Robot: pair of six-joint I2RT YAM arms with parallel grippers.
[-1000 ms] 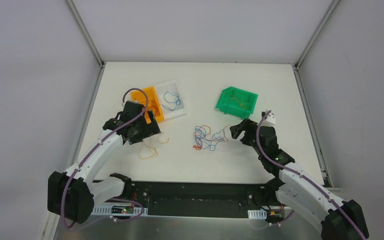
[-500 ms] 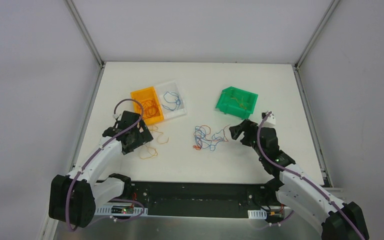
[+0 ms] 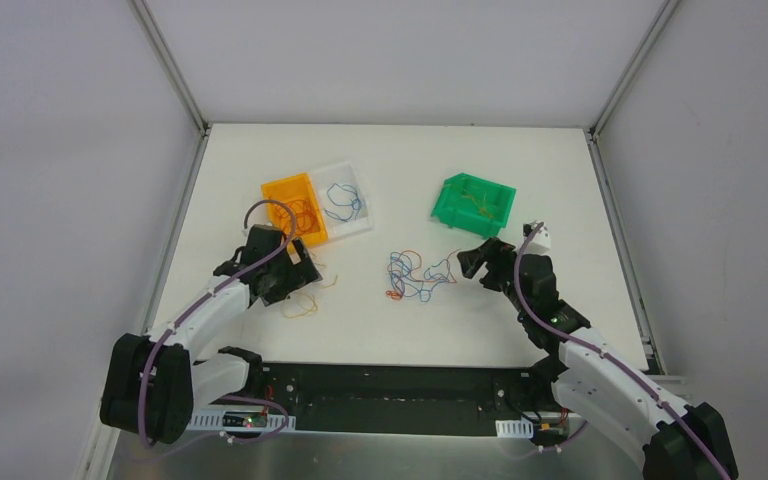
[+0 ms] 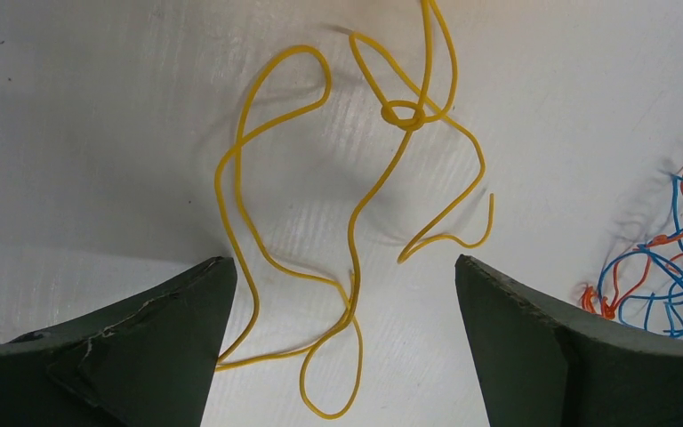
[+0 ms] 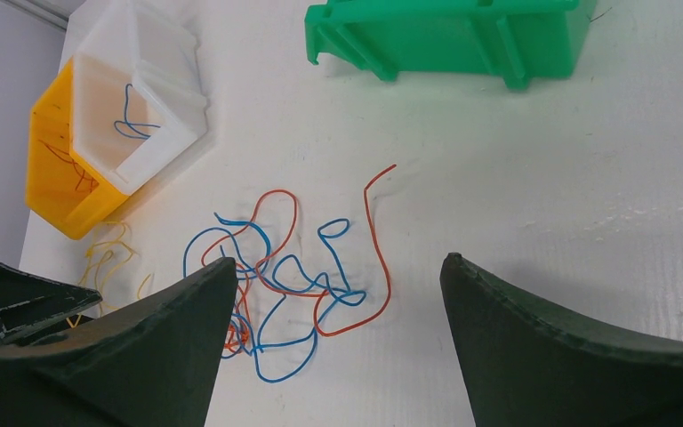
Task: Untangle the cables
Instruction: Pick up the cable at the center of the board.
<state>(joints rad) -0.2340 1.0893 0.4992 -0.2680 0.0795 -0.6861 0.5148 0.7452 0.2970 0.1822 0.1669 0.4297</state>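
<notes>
Lining up a pick on the loose yellow cable (image 4: 353,233): the left gripper (image 4: 342,267) sits directly over it with its jaws spread wide and nothing between them. It is low over the tabletop (image 3: 480,160). The cable lies flat in open curls just in front of the orange bin (image 3: 278,190), well apart from the red-and-blue clump (image 3: 418,277) at mid-table. The far end has a small knot-like loop (image 4: 405,116); can't tell if it's a real knot or just a crossing. My call: descend straight and pinch where the near strands bunch between the fingers, not on a single run. Close all the way, because a wire this thin probably slips out of a partial squeeze. Lift slowly and check that the loop opens rather than tightens; if it tightens, set the cable down and regrip beside the loop. The orange bin already holds red-orange strands and the clear bin (image 3: 363,197) holds a blue one, so I read this as a colour sort with the green bin as the target. The green bin (image 3: 450,213) holds a few thin yellow strands. The right gripper (image 5: 338,262) is also spread wide and empty, just beside the clump's right edge and facing it. Hold it off the clump while the left arm lifts. Main risks are springy curls snagging a finger or a tail draping over the bin rim.
</notes>
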